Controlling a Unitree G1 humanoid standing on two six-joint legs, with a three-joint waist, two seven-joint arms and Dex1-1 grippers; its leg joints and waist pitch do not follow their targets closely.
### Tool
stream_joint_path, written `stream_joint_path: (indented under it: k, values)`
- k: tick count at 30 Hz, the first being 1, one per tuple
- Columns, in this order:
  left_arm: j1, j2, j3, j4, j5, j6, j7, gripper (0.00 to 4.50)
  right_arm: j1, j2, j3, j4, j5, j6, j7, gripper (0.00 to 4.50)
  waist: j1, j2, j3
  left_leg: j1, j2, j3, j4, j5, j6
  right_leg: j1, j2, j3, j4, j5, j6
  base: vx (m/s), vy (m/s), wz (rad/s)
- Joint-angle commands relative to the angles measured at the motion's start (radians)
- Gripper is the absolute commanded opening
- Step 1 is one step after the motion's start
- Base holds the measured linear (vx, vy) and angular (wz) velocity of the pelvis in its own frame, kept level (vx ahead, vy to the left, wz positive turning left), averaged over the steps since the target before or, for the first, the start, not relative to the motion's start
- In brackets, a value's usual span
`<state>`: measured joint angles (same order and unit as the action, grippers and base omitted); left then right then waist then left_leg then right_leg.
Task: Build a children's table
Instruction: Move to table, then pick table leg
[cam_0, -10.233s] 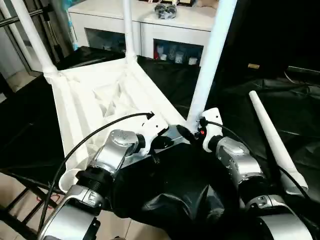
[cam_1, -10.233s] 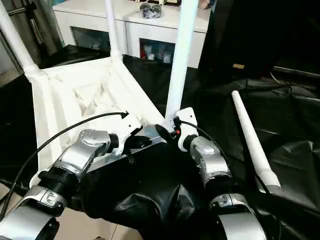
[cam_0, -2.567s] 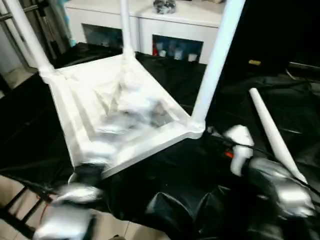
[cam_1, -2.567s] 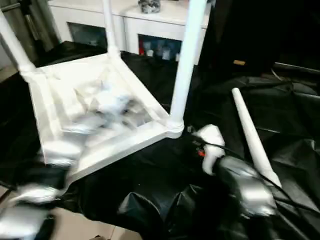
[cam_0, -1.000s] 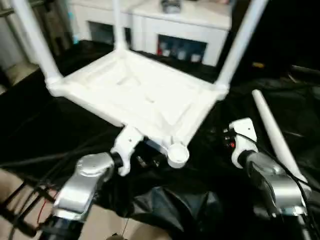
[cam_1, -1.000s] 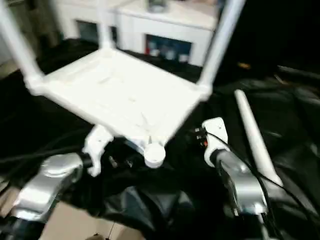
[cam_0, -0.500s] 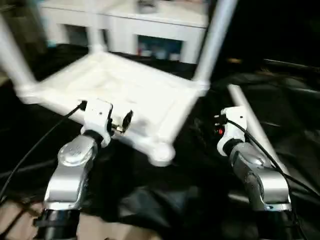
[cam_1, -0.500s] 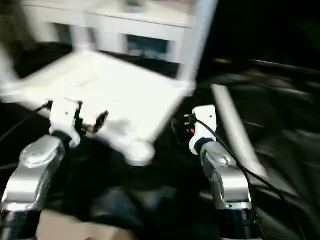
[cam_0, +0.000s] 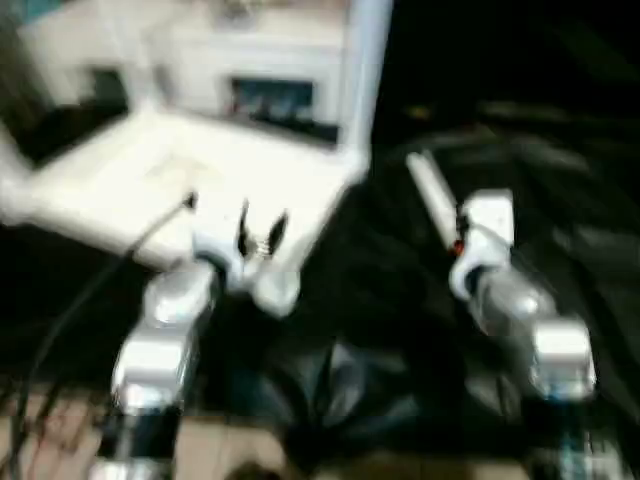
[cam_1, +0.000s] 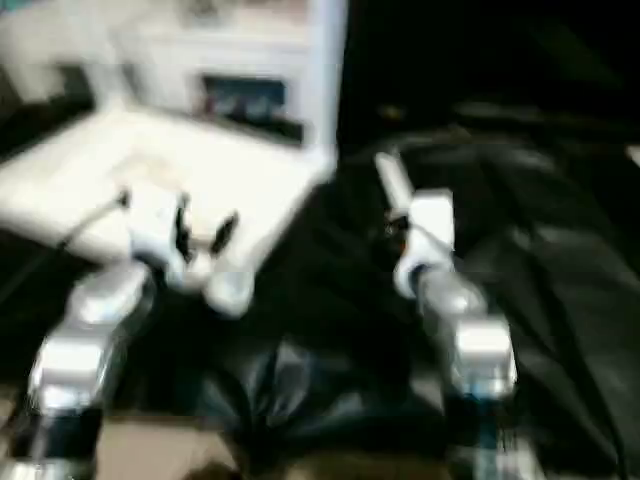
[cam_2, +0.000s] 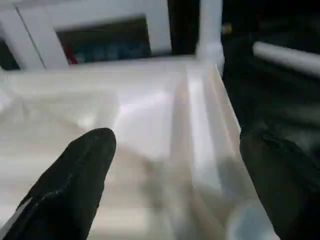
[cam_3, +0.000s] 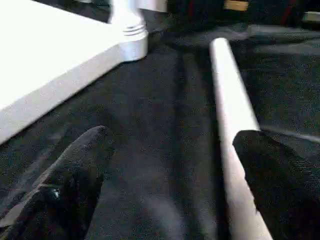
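Observation:
The white table top (cam_0: 150, 185) lies upside down on black sheeting, its ribbed underside (cam_2: 150, 115) facing up. One leg (cam_0: 365, 70) stands in the right far corner socket (cam_3: 127, 30). The near corner socket (cam_0: 275, 290) holds no leg. My left gripper (cam_0: 260, 235) hovers open just above the top's near edge beside that socket, nothing between its fingers (cam_2: 75, 175). A loose tapered leg (cam_0: 432, 195) lies on the sheeting to the right. My right gripper (cam_3: 175, 175) is open low over it, the leg (cam_3: 230, 115) lying beneath its right finger.
Black sheeting (cam_0: 400, 330) covers the work surface, bunched into folds at the front between my forearms. A white glass-door cabinet (cam_0: 250, 60) stands behind the table top. A black cable (cam_0: 110, 270) runs along my left forearm.
The camera has swung, shifting the whole picture. My left gripper has risen from under the top's near edge to just above it. My right gripper has come closer to the loose leg.

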<state>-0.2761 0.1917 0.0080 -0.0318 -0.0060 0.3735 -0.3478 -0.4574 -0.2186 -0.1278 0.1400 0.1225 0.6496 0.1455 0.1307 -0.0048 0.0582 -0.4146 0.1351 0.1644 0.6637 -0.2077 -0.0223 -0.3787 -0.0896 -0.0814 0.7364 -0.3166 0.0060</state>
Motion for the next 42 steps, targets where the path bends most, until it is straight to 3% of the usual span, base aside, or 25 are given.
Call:
stream_joint_path:
  k: [1, 2, 4, 6, 7, 9, 10, 12, 13, 20, 23, 25, 29, 34, 38, 40, 42]
  values:
    - [-0.019, 0.019, -0.017, -0.018, -0.016, -0.003, -0.027, 4.50, -0.056, -0.041, 0.000, 0.082, -0.021, 0.024, 0.027, 4.42, -0.009, 0.008, -0.064, 0.049, 0.098, -0.044, -0.097, -0.068, -0.060, 0.015, -0.064, 0.065, -0.149, -0.167, -0.109, -0.058, 0.029, 0.02]
    - [-0.018, 0.021, -0.016, -0.020, -0.022, -0.001, -0.032, 4.50, -0.069, -0.053, 0.006, 0.104, -0.028, 0.025, 0.034, 4.42, -0.027, 0.013, -0.070, 0.048, 0.106, -0.049, -0.119, -0.119, -0.083, 0.030, -0.057, 0.055, -0.134, -0.037, -0.147, -0.058, 0.029, 0.02]
    - [-0.016, 0.025, -0.009, -0.030, -0.050, 0.021, -0.063, 4.50, -0.105, -0.075, 0.014, 0.166, -0.033, 0.024, 0.048, 4.42, -0.039, 0.015, -0.069, 0.045, 0.106, -0.046, -0.133, -0.159, -0.087, 0.037, -0.066, 0.054, -0.142, 0.059, -0.181, 0.000, 0.000, 0.00]
    - [-0.004, 0.045, -0.016, -0.064, -0.092, 0.056, -0.129, 4.50, -0.164, -0.099, 0.027, 0.270, -0.044, 0.011, 0.062, 4.42, -0.043, 0.010, -0.065, 0.046, 0.101, -0.036, -0.135, -0.203, -0.086, 0.039, -0.076, 0.058, -0.155, 0.043, -0.197, 0.000, 0.000, 0.00]
    - [0.006, 0.066, -0.029, -0.093, -0.117, 0.068, -0.181, 4.50, -0.214, -0.116, 0.036, 0.361, -0.057, -0.001, 0.066, 4.42, -0.050, -0.001, -0.065, 0.038, 0.097, -0.034, -0.135, -0.201, -0.077, 0.047, -0.084, 0.060, -0.161, 0.013, -0.212, 0.000, 0.000, 0.00]
    - [0.010, 0.076, -0.035, -0.103, -0.125, 0.070, -0.197, 4.50, -0.235, -0.122, 0.040, 0.400, -0.064, -0.002, 0.067, 4.42, -0.051, 0.003, -0.063, 0.033, 0.095, -0.029, -0.129, -0.184, -0.063, 0.046, -0.088, 0.061, -0.166, -0.019, -0.226, 0.000, 0.000, 0.00]
    - [0.013, 0.097, -0.045, -0.118, -0.133, 0.059, -0.225, 4.50, -0.279, -0.135, 0.053, 0.491, -0.091, -0.013, 0.052, 4.42, -0.050, -0.004, -0.061, 0.035, 0.097, -0.026, -0.128, -0.182, -0.052, 0.044, -0.088, 0.063, -0.168, -0.037, -0.226, 0.000, 0.000, 0.00]
    - [0.012, 0.106, -0.045, -0.123, -0.136, 0.059, -0.231, 4.50, -0.301, -0.139, 0.058, 0.536, -0.101, -0.014, 0.045, 4.42, -0.052, -0.002, -0.062, 0.035, 0.097, -0.022, -0.125, -0.165, -0.040, 0.044, -0.086, 0.064, -0.169, -0.028, -0.229, 0.000, 0.000, 0.00]
    - [0.009, 0.127, -0.042, -0.134, -0.145, 0.047, -0.252, 4.50, -0.341, -0.143, 0.055, 0.622, -0.095, -0.019, 0.065, 4.42, -0.052, -0.007, -0.064, 0.036, 0.096, -0.021, -0.123, -0.147, -0.029, 0.045, -0.085, 0.063, -0.166, -0.007, -0.237, 0.000, 0.000, 0.00]
    - [0.020, 0.194, -0.066, -0.203, -0.207, 0.111, -0.368, 4.50, -0.415, -0.140, 0.087, 0.810, -0.062, 0.120, 0.243, 4.42, -0.048, 0.001, -0.068, 0.037, 0.100, -0.016, -0.116, -0.087, 0.016, 0.046, -0.079, 0.060, -0.152, 0.096, -0.283, 0.000, 0.000, 0.00]
    - [0.024, 0.207, -0.074, -0.227, -0.235, 0.138, -0.395, 4.50, -0.434, -0.144, 0.093, 0.869, -0.079, 0.135, 0.252, 4.42, -0.045, 0.000, -0.065, 0.042, 0.104, -0.012, -0.121, -0.117, -0.005, 0.043, -0.078, 0.060, -0.153, 0.065, -0.287, 0.000, 0.000, 0.00]
    - [0.027, 0.216, -0.077, -0.245, -0.260, 0.158, -0.413, 4.50, -0.450, -0.144, 0.086, 0.909, -0.085, 0.132, 0.245, 4.17, -0.042, 0.000, -0.063, 0.043, 0.104, -0.010, -0.122, -0.149, -0.023, 0.041, -0.084, 0.062, -0.157, 0.016, -0.290, 0.000, 0.000, 0.00]
    - [0.026, 0.237, -0.077, -0.271, -0.296, 0.193, -0.439, 4.50, -0.473, -0.149, 0.091, 0.958, -0.091, 0.126, 0.250, 3.92, -0.041, 0.001, -0.060, 0.046, 0.107, -0.006, -0.126, -0.197, -0.058, 0.037, -0.082, 0.064, -0.162, -0.055, -0.262, 0.000, 0.000, 0.00]
    - [0.023, 0.276, -0.085, -0.278, -0.310, 0.225, -0.480, 4.50, -0.488, -0.154, 0.092, 1.002, -0.095, 0.117, 0.263, 3.48, -0.042, 0.004, -0.061, 0.047, 0.107, -0.004, -0.126, -0.191, -0.067, 0.034, -0.079, 0.065, -0.160, -0.043, -0.253, 0.000, 0.000, 0.00]
    - [0.009, 0.288, -0.096, -0.260, -0.304, 0.216, -0.477, 4.50, -0.493, -0.158, 0.080, 1.029, -0.092, 0.104, 0.256, 3.20, -0.042, 0.015, -0.062, 0.047, 0.107, -0.005, -0.127, -0.196, -0.077, 0.034, -0.078, 0.064, -0.157, -0.014, -0.257, 0.000, 0.000, 0.00]
    - [0.004, 0.288, -0.100, -0.250, -0.297, 0.217, -0.472, 4.50, -0.493, -0.161, 0.066, 1.034, -0.084, 0.098, 0.244, 2.84, -0.043, 0.014, -0.062, 0.047, 0.107, -0.005, -0.128, -0.210, -0.081, 0.035, -0.078, 0.065, -0.158, -0.019, -0.260, 0.000, 0.000, 0.00]
    - [0.001, 0.287, -0.107, -0.239, -0.291, 0.215, -0.469, 4.50, -0.491, -0.165, 0.050, 1.034, -0.073, 0.091, 0.233, 2.80, -0.043, 0.012, -0.062, 0.048, 0.108, -0.005, -0.128, -0.217, -0.083, 0.035, -0.079, 0.066, -0.159, -0.024, -0.258, 0.000, 0.000, 0.00]
